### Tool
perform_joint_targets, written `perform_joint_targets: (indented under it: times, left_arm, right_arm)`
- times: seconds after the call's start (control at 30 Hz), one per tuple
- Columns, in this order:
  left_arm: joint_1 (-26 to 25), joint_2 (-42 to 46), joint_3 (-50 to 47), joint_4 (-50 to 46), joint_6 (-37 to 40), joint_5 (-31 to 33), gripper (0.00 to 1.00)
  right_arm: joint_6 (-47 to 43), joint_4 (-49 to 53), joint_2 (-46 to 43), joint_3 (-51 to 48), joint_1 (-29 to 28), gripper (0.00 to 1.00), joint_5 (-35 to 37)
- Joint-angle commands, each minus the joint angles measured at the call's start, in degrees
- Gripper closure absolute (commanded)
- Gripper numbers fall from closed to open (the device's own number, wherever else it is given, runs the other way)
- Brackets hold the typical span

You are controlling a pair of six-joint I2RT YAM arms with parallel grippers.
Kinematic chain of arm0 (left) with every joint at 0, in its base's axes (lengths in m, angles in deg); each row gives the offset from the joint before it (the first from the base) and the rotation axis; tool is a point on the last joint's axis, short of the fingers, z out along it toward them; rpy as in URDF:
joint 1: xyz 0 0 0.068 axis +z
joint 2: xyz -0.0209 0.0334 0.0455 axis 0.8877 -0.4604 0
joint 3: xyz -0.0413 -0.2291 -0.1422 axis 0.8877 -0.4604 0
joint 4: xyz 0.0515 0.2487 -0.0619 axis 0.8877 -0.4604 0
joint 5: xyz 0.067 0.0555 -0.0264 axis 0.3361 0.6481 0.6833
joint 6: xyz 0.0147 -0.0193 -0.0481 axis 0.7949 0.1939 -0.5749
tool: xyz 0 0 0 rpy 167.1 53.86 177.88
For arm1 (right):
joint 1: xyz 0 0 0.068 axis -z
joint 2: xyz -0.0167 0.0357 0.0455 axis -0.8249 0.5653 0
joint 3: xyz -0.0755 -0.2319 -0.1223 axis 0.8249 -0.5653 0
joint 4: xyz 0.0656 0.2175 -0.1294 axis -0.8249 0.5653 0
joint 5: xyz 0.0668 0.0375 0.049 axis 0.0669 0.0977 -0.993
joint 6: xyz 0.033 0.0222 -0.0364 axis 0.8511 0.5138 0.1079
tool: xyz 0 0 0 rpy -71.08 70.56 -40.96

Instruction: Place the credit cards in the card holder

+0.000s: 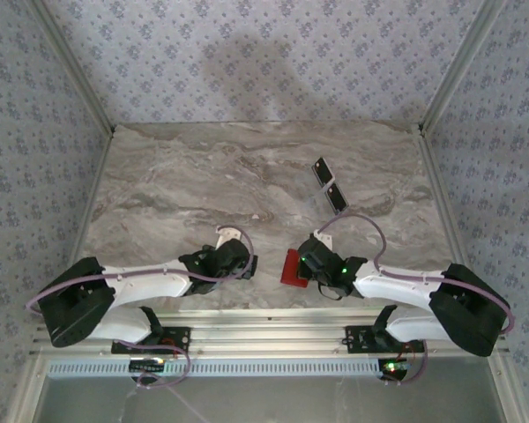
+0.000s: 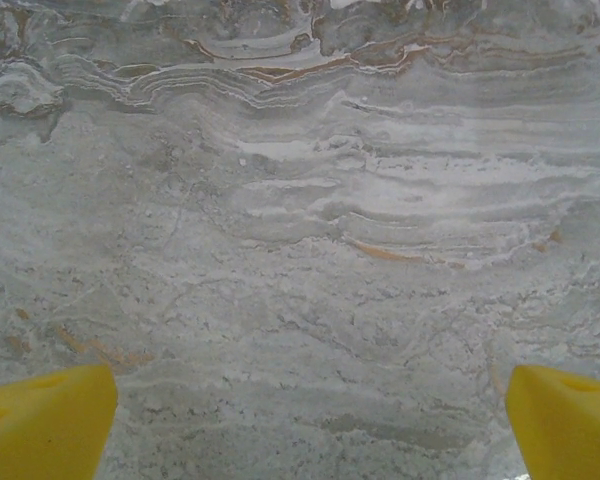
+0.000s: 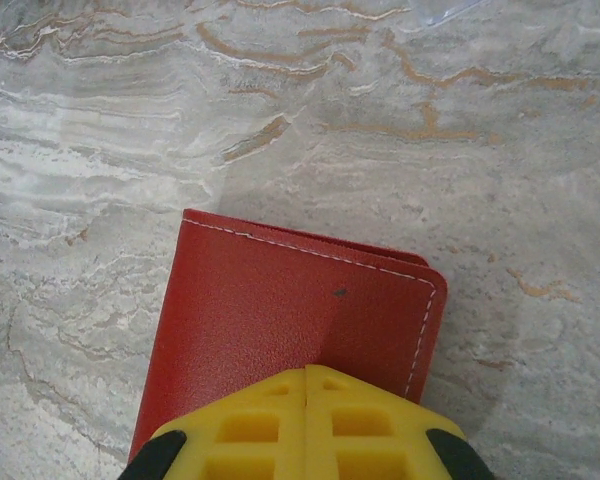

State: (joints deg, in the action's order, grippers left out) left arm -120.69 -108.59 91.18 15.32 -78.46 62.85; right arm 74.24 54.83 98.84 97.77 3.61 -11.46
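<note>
Here the marble table (image 1: 203, 176) carries the red card holder (image 3: 270, 300) near its front edge, folded flat beneath the right gripper (image 3: 308, 372), whose jaws are pressed together. The left gripper (image 2: 308, 420) is spread wide over bare marble. Two black credit cards (image 1: 337, 197) lie farther back. They look thin, stiff and probably slick, and are best pinched by an edge.
</note>
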Motion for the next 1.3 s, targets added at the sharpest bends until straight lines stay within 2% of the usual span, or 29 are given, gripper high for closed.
perform_joint_targets:
  times: [0.0,0.03,0.1,0.3,0.47,0.6,0.93,1.13,1.27]
  left_arm:
    - [-0.67,-0.59,2.31,1.56,3.18,-0.75,0.0]
    - [-0.86,-0.59,2.53,1.6,3.54,-0.84,0.0]
    - [-0.96,-0.8,3.02,1.6,4.23,-1.02,0.0]
    - [-1.58,-1.41,4.41,2.07,5.75,-1.95,0.0]
    - [-2.14,-2.38,5.0,2.64,6.91,-2.57,0.0]
    - [-2.51,-2.69,5.02,2.65,7.14,-2.8,0.0]
    - [-3.66,-4.45,5.14,3.35,7.49,-2.99,0.0]
    - [-4.36,-5.03,5.19,3.61,7.62,-3.09,0.0]
    - [-4.56,-5.43,5.87,3.63,7.05,-2.58,0.0]
  right_arm:
    - [-0.97,3.7,-0.27,1.64,1.41,0.97,-1.95]
    - [-1.82,4.37,-0.83,2.42,2.06,0.92,-2.35]
    - [-3.7,6.77,-2.66,4.28,3.59,0.75,-4.01]
    - [-5.79,14.72,-6.7,6.91,7.81,0.56,-7.43]
    - [-5.93,14.47,-5.24,5.34,10.54,0.54,-10.37]
    - [-6.28,10.47,-2.39,4.59,11.78,0.54,-12.71]
    - [-6.76,3.93,4.51,7.15,12.04,0.61,-18.04]
    - [-7.43,3.02,6.83,9.34,11.8,0.63,-19.04]
    - [-8.37,5.11,5.92,10.46,11.87,0.59,-17.7]
